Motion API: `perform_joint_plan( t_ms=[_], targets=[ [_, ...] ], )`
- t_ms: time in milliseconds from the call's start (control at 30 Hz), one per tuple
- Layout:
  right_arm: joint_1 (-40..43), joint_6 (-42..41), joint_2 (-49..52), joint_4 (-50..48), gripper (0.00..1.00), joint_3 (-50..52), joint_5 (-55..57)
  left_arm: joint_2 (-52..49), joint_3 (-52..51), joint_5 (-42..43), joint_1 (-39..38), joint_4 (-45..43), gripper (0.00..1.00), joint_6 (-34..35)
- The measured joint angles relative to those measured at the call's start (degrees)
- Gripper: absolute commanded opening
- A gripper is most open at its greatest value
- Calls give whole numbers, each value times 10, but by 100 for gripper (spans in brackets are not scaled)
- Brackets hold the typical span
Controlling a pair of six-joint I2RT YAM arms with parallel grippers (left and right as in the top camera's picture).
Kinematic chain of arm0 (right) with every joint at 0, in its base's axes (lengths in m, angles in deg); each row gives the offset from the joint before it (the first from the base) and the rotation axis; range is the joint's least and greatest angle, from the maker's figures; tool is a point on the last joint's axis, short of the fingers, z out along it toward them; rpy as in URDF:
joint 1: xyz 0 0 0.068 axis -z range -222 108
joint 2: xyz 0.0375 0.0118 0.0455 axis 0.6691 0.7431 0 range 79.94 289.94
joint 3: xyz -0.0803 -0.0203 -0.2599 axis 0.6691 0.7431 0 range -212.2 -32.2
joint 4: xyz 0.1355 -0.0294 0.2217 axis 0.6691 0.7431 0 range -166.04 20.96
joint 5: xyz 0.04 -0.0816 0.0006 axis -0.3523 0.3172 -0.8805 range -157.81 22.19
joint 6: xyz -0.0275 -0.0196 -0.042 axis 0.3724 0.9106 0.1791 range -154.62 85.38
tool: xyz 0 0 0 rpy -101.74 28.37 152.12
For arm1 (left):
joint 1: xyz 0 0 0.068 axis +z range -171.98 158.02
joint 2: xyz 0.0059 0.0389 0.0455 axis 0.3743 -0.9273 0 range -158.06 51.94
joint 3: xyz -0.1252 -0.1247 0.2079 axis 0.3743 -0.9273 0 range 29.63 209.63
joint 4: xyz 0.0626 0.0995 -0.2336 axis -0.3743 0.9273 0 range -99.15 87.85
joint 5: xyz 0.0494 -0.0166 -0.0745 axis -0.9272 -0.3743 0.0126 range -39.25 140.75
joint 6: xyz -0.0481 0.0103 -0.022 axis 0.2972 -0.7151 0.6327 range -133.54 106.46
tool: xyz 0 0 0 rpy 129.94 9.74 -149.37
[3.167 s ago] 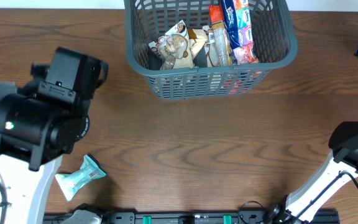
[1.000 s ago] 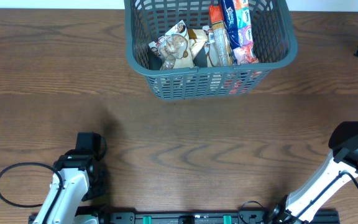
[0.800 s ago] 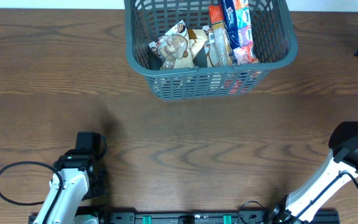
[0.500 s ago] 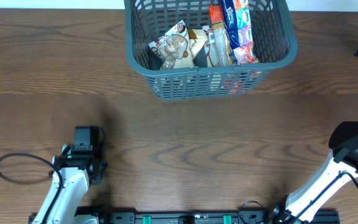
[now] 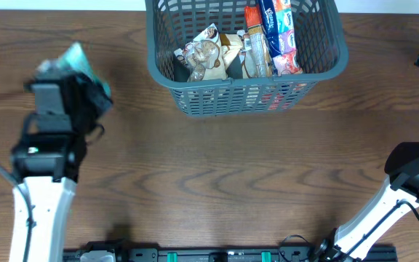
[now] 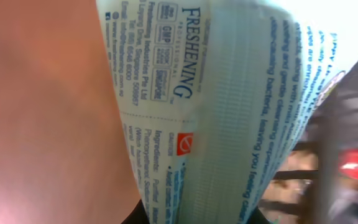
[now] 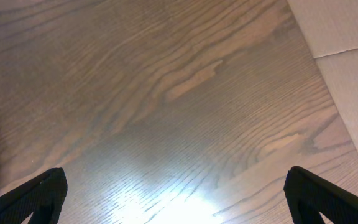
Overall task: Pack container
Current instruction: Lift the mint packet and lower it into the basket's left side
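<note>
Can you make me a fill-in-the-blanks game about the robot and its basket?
1. The left gripper holds a packet printed with the big word ____.
2. That packet is ____ the container, not inside it.
3. The right gripper is open and holds ____.
Missing words: FRESHENING; outside; nothing.

Container [image 5: 238, 98] sat at the far middle of the tabletop [image 5: 217, 175], with snack packets [image 5: 231, 51] inside it, bunched in its middle and right. Wipes packet [image 5: 81, 60] sat in the left tool [image 5: 68, 76], left of the container and apart from it. Right arm [image 5: 406, 182] stood at the near right edge.
</note>
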State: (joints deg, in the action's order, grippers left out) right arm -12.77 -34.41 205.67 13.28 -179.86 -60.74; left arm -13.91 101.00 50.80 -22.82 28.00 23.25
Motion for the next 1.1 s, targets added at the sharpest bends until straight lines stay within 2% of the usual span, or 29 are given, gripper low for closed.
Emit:
perform_joint_plan(
  t_ms=[200, 533, 800, 1100],
  targets=[
    [0, 0, 0, 0, 99, 0, 0, -33, 156, 0, -56, -28, 6, -76],
    [0, 0, 0, 0, 99, 0, 0, -193, 289, 1, -176, -121, 6, -140],
    [0, 0, 0, 0, 99, 0, 0, -316, 308, 7, -220, -158, 6, -158],
    [0, 0, 0, 0, 99, 0, 0, -396, 308, 7, -229, -130, 6, -159]
  ],
)
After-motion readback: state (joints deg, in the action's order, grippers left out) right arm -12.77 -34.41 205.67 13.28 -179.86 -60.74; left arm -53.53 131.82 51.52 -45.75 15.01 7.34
